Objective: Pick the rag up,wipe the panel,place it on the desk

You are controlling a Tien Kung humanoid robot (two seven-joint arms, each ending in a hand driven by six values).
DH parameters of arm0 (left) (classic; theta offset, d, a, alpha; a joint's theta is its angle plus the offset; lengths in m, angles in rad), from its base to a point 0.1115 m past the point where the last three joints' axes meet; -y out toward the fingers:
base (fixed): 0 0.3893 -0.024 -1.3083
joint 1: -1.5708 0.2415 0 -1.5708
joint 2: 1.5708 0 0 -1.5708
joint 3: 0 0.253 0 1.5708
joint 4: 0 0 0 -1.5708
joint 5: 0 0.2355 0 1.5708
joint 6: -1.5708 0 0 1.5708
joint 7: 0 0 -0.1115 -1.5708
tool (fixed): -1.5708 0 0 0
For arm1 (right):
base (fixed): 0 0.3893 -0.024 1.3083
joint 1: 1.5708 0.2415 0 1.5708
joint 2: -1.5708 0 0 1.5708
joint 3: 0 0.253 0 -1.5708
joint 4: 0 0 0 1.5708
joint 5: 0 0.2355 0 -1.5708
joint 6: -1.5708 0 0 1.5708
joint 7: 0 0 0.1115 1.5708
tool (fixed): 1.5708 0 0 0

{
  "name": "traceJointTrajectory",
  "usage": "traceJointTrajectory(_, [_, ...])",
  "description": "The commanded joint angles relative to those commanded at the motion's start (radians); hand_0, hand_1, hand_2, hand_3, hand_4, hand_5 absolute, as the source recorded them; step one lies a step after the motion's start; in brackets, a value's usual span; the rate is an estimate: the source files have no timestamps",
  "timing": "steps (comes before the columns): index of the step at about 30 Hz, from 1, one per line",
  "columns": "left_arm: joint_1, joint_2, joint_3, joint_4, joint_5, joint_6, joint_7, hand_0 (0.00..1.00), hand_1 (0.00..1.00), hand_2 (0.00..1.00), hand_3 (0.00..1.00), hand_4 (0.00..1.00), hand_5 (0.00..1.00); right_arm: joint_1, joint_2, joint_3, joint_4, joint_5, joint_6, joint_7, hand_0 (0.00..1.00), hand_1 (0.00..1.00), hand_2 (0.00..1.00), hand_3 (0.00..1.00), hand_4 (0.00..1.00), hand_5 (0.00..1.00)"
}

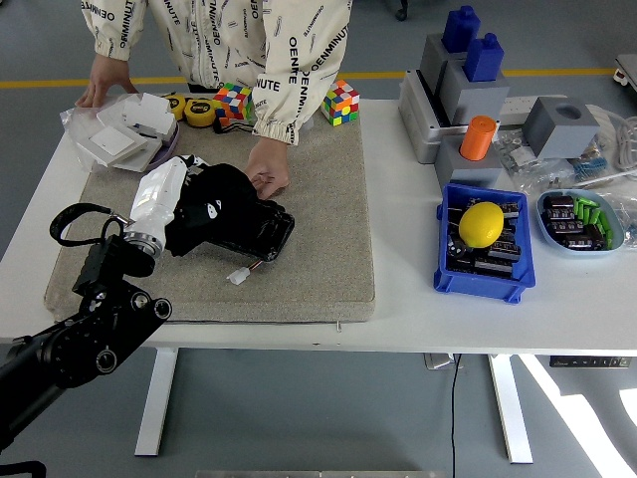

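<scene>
- The left hand (pixel 169 199), white-shelled, presses down on a black rag (pixel 211 202) and is dragging it to the left; its fingers are sunk in the cloth, so whether they grip it cannot be told.
- The rag covers the left part of a black panel (pixel 261 229), which lies on a grey mat (pixel 318 239) on the table (pixel 478 319).
- A person's hand (pixel 267 171) rests at the panel's far edge, fingers curled down, touching it.
- The person's other hand (pixel 100 88) lies flat by a clear bag (pixel 124 134) at the far left corner.
- A small white connector (pixel 238 276) sits on the mat just in front of the panel.
</scene>
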Motion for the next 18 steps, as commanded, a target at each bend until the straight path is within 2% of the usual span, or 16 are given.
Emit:
traceJointTrajectory(12, [-0.047, -0.018, -0.156, 0.194, 0.063, -0.004, -0.007, 0.21, 0.274, 0.378, 0.559, 0.717, 0.002, 0.001, 0.001, 0.002, 0.0, 0.0, -0.001, -0.001, 0.54, 0.555, 0.489, 0.522, 0.882, 0.346])
traceJointTrajectory(18, [-0.052, -0.016, -0.225, 0.246, 0.087, 0.007, -0.023, 0.21, 0.274, 0.378, 0.559, 0.717, 0.002, 0.001, 0.001, 0.002, -0.001, -0.001, -0.001, -0.001, 0.54, 0.556, 0.49, 0.522, 0.883, 0.347])
